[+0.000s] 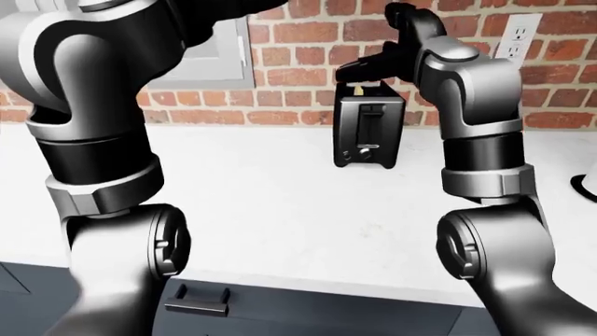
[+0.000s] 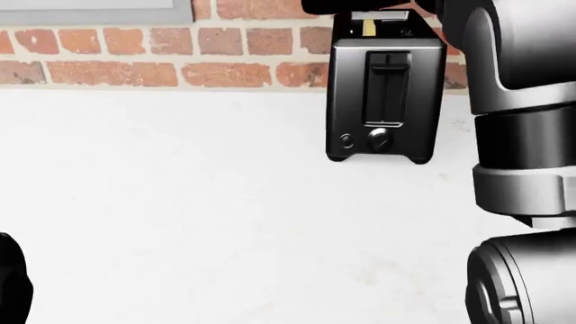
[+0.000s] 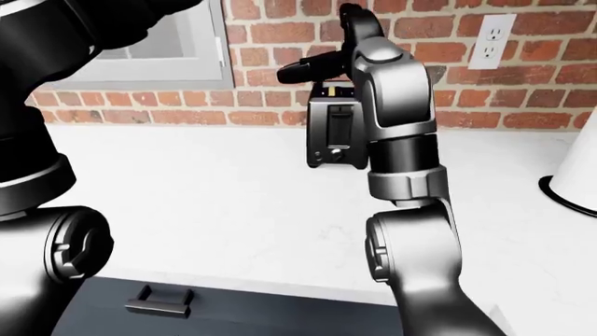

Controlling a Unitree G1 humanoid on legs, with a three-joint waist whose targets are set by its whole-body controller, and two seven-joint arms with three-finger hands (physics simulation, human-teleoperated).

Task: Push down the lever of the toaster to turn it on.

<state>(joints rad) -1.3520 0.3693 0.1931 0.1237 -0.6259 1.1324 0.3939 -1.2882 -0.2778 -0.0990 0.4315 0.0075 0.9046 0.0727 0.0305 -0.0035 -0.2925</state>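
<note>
A black toaster (image 2: 385,101) stands on the white counter (image 2: 180,202) against the brick wall. Its lever (image 2: 389,59) sits at the top of the slot on the face towards me, above two small knobs (image 2: 379,140). Something pale yellow (image 2: 369,25) shows in the top slot. My right hand (image 1: 371,66) hovers just above the toaster's top, at its left side, with dark fingers (image 3: 308,68) stretched out to the left and apart, holding nothing. My right forearm (image 1: 476,105) covers the toaster's right side. My left arm (image 1: 93,140) rises at the left; its hand is out of view.
A wall outlet (image 1: 516,35) is on the brick at the upper right. A grey window frame (image 1: 210,59) is at the upper left. A white object (image 3: 574,178) stands on the counter's right edge. A dark drawer with a handle (image 1: 198,302) lies below the counter.
</note>
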